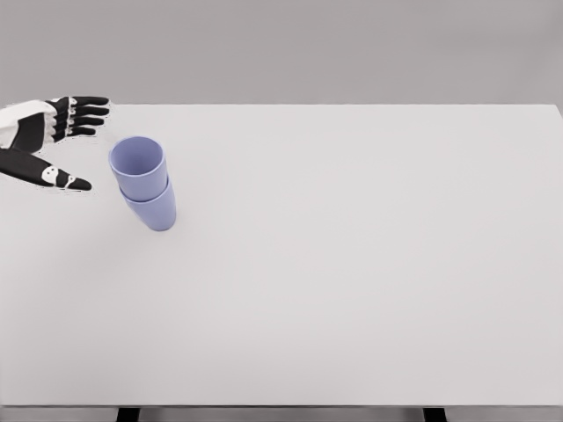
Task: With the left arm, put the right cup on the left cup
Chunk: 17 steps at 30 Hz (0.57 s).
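2 stacked cups [144,182] stand just right of the left hand [48,141] — apart.

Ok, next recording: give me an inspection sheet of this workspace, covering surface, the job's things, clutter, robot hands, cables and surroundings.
Surface: white table, bare apart from the cups.
Job's things: two lavender cups stacked at the left of the table, the upper cup nested in the lower cup; the stack looks tilted in this view.
Clutter: nothing seen.
Robot hands: left robot hand at the picture's left edge, fingers spread, holding nothing, apart from the stack; right robot hand not in view.
Cables: nothing seen.
Surroundings: plain grey wall behind the table; dark table legs show at the bottom edge.
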Motion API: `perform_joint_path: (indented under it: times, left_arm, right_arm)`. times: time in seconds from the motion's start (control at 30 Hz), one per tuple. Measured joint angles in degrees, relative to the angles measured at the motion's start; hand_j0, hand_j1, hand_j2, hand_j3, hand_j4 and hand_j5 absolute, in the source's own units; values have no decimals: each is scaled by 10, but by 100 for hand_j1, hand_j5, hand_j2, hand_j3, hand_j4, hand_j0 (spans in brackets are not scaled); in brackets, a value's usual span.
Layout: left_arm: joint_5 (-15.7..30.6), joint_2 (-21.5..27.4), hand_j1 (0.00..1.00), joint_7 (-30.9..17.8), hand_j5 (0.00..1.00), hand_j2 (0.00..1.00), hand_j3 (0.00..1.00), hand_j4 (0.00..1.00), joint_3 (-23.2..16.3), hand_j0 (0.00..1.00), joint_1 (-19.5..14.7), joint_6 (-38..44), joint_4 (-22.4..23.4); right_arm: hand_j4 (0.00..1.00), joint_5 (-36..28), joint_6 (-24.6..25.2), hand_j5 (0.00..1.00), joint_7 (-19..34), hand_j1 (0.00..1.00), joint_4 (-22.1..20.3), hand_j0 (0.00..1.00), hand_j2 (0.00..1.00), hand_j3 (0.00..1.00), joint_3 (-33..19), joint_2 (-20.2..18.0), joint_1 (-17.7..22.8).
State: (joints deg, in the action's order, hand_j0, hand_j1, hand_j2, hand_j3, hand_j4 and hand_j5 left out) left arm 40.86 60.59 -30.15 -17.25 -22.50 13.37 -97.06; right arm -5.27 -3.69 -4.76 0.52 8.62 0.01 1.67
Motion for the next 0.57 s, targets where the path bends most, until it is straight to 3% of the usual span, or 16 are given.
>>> perform_joint_path:
  times: [0.17,0.57]
  left_arm:
    - [0,0,100,0,100,100,100,100,31,100,9,-7,-2]
    - [-2,-5,100,0,100,100,100,100,39,100,30,-9,0]
  right_arm:
    - [100,0,0,100,0,100,0,100,100,100,0,0,0]
    - [100,0,0,100,0,100,0,100,100,100,0,0,0]
